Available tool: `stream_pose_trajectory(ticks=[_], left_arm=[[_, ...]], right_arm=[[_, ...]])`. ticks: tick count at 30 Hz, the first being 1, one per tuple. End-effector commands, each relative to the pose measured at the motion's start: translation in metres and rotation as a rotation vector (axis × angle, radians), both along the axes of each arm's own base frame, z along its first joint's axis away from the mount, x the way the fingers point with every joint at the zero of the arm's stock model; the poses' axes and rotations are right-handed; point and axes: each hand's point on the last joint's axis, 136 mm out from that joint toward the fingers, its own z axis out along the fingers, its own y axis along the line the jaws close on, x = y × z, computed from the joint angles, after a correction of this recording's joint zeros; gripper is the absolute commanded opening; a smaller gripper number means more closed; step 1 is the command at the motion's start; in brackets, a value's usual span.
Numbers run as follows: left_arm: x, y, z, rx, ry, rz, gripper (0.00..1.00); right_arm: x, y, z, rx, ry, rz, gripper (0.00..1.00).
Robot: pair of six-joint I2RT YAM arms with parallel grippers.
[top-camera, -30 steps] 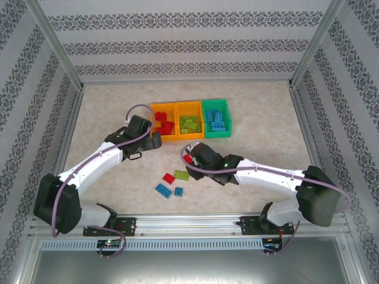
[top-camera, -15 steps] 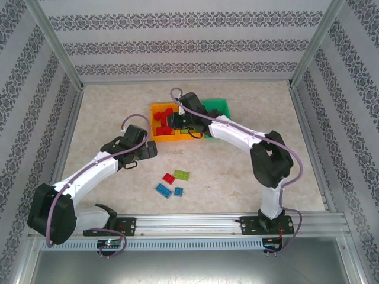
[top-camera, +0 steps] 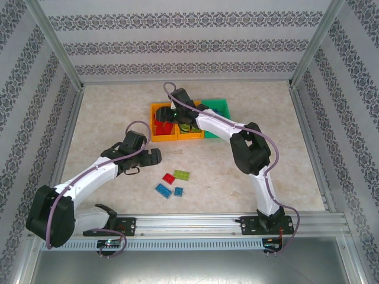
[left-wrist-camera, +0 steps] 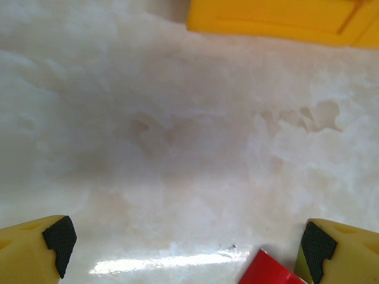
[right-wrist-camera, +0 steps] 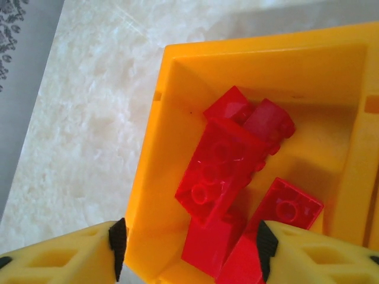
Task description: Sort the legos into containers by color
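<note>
My right gripper is open above the left orange bin, nothing between its fingers. Several red legos lie piled inside that bin. In the top view the right gripper hangs over this left orange bin; the arm covers much of the middle orange bin and the green bin. My left gripper is open low over bare table, left of the loose legos: a red one, a lime green one and two blue ones. A red lego's corner shows by the left gripper's right finger.
The cage's metal posts and patterned walls ring the marble-look table. The right arm's forearm stretches across the bins from the right. An orange bin's wall lies ahead of the left gripper. Open floor lies to the right and far left.
The right arm swung from the table's middle up to the left orange bin; the red lego beside it a second ago is gone from the table. The left gripper moved down toward the loose legos.
</note>
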Motion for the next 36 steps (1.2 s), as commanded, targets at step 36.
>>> stream_pose_trajectory(ticks=[36], left_arm=[[-0.071,-0.075,-0.038,0.154,0.188,-0.418,0.91]], right_arm=[[-0.032,-0.093,0.038,0.003,-0.054,-0.105,0.77]])
